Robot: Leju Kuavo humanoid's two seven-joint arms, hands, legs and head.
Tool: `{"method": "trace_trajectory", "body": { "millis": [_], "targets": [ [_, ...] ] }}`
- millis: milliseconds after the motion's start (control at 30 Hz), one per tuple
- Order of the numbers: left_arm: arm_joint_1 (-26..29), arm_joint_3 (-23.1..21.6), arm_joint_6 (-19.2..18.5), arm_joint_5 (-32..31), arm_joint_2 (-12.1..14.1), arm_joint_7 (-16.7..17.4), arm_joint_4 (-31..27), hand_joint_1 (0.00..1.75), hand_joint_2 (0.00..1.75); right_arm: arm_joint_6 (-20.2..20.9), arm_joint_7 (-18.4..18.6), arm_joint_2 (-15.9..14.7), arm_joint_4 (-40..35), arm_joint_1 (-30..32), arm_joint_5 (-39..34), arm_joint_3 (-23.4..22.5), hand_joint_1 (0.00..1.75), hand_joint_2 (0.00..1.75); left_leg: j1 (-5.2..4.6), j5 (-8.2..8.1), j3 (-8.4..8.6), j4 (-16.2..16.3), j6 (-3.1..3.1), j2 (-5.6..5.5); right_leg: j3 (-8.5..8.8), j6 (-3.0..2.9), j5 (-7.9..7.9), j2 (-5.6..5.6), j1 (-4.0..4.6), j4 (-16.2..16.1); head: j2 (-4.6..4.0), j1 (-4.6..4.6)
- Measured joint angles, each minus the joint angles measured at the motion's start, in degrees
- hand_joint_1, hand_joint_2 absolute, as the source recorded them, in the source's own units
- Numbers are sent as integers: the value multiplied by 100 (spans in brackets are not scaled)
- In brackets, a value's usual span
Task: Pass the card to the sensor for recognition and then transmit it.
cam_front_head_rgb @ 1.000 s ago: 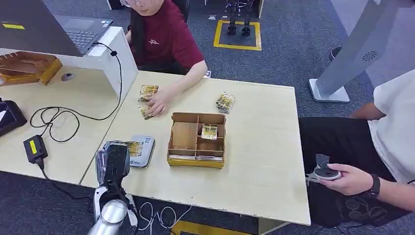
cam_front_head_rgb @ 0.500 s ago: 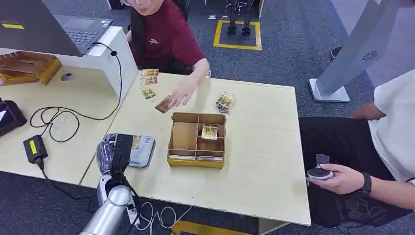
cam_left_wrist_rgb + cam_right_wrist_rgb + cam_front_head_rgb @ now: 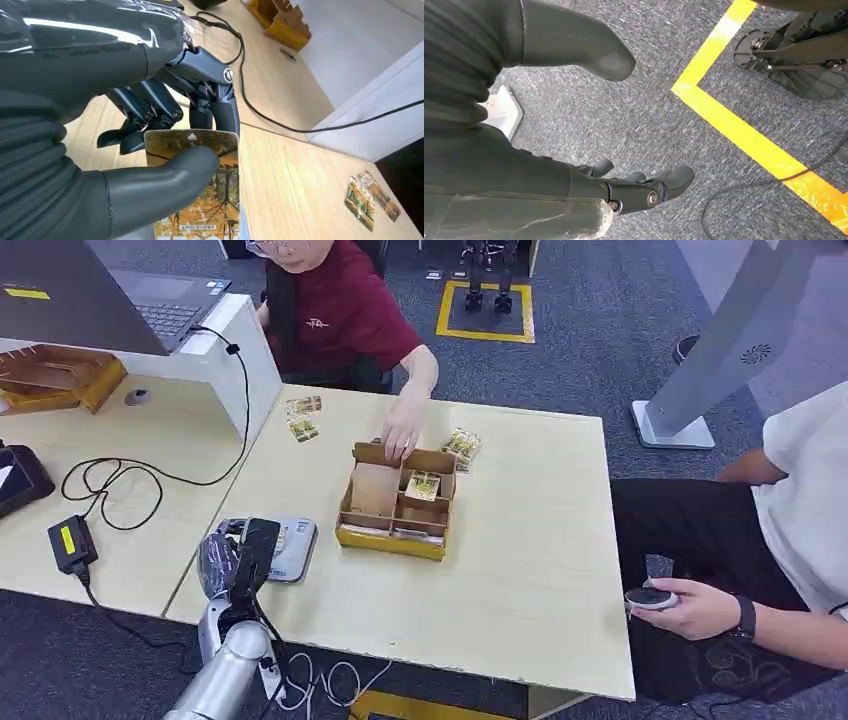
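Left hand — a card with an orange, leafy print is being pinched between the thick grey thumb and the darker fingers, with the thumb being pressed across the card's face. In the head view the left hand is being held at the near left corner of the light wooden surface, over a grey sensor pad that is lying flat there.

Right hand — nothing is being held; it is being hung over grey carpet beside a yellow floor line, with the fingers loosely curved and apart.

Cardboard tray — divided into compartments and being kept mid-surface, just to the right of the sensor pad; one card is lying in a far compartment. The tray's far rim is being touched by the hand of a person in a dark red shirt, seated at the far side.

Loose cards — a small group is being kept on the surface near its far left edge, and another stack is lying just beyond the tray's far right corner.

Second person, white shirt, at the right side — a small round device is being held in the hand.
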Motion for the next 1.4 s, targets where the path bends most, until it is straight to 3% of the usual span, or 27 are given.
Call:
{"method": "trace_trajectory", "body": {
  "millis": [467, 633, 767, 900, 1400],
  "targets": [
    [-25, 2, 0, -155, -17, 140, 227, 175, 175, -4, 17, -26, -81, 12, 52, 17, 0, 175, 0, 0, 1, 0, 0, 0, 1, 0, 0, 0, 0, 0, 0, 0],
    [-23, 35, 0, -726, -42, 190, 264, 175, 175, -7, 20, -39, -112, 15, 90, 28, 0, 175, 0, 0, 0, 0, 0, 0, 2, 0, 0, 0, 0, 0, 0, 0],
    [-5, 282, 4, -1592, -149, 208, 267, 175, 175, -30, 20, -55, -144, 23, 111, 70, 0, 175, 0, 0, 0, 0, 0, 0, 2, 0, 0, 0, 0, 0, 0, 0],
    [14, 507, 6, -2052, -243, 269, 267, 175, 175, -42, 20, -61, -177, 28, 122, 114, 0, 175, 0, 0, 1, 0, 0, 0, 2, 0, 0, 0, 0, 0, 0, 0],
    [20, 844, 7, -1813, -437, 66, 336, 175, 175, -70, -11, -79, -240, 31, 164, 127, 0, 175, 0, 0, 1, 0, 0, 0, 2, 0, 0, -1, 0, 0, 0, 0]
  ]
}}
